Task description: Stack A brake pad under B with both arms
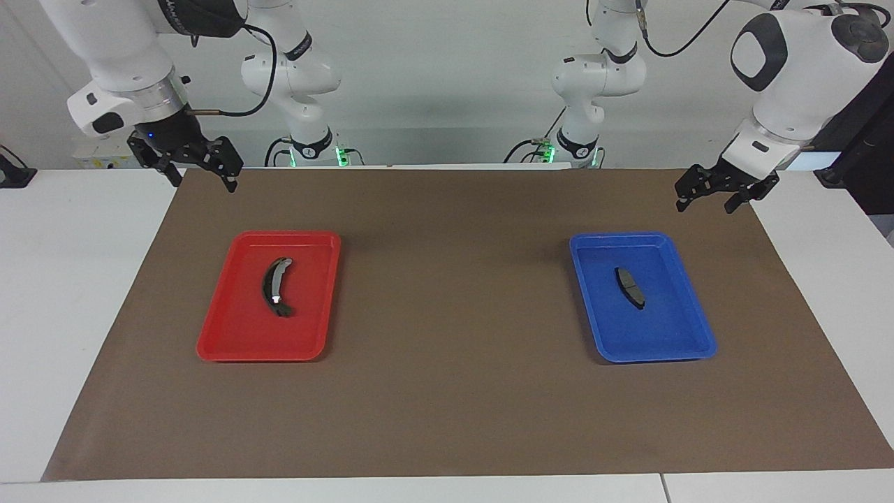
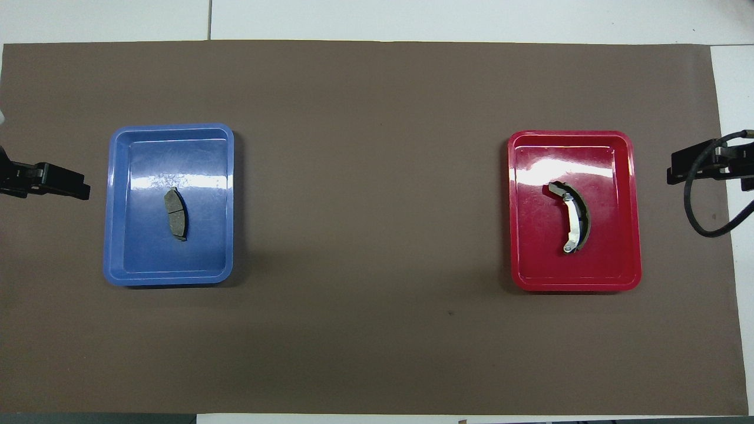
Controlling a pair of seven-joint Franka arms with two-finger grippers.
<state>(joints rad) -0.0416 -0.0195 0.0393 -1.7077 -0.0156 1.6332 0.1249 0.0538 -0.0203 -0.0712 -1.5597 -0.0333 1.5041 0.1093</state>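
The A brake pad (image 1: pixel 630 287) (image 2: pixel 175 214) lies flat near the middle of the blue tray (image 1: pixel 688 342) (image 2: pixel 121 259), toward the left arm's end of the table. In the overhead view its long axis runs roughly from 12 to 6 o'clock, tipped a little. B (image 1: pixel 274 286) (image 2: pixel 572 224), the longer crescent shoe with the silvery strip, lies in the red tray (image 1: pixel 223 346) (image 2: pixel 630 271) toward the right arm's end, well apart from the pad; overhead, its ends point toward 11 and 6 o'clock. Both trays sit on the brown mat (image 1: pixel 454 293) (image 2: pixel 371 176), about level with each other.

The left gripper (image 1: pixel 714 198) (image 2: pixel 65 184) hangs in the air over the mat's edge at the left arm's end, at about 9 o'clock from the blue tray in the overhead view. Its fingers stand spread and grasp nothing. The right gripper (image 1: pixel 202 170) (image 2: pixel 689 168) hangs over the mat's edge at the right arm's end, at about 3 o'clock from the red tray overhead. Its fingers also look spread with nothing between them, though from this distance the gap is hard to judge exactly. Neither gripper touches a tray or a part.
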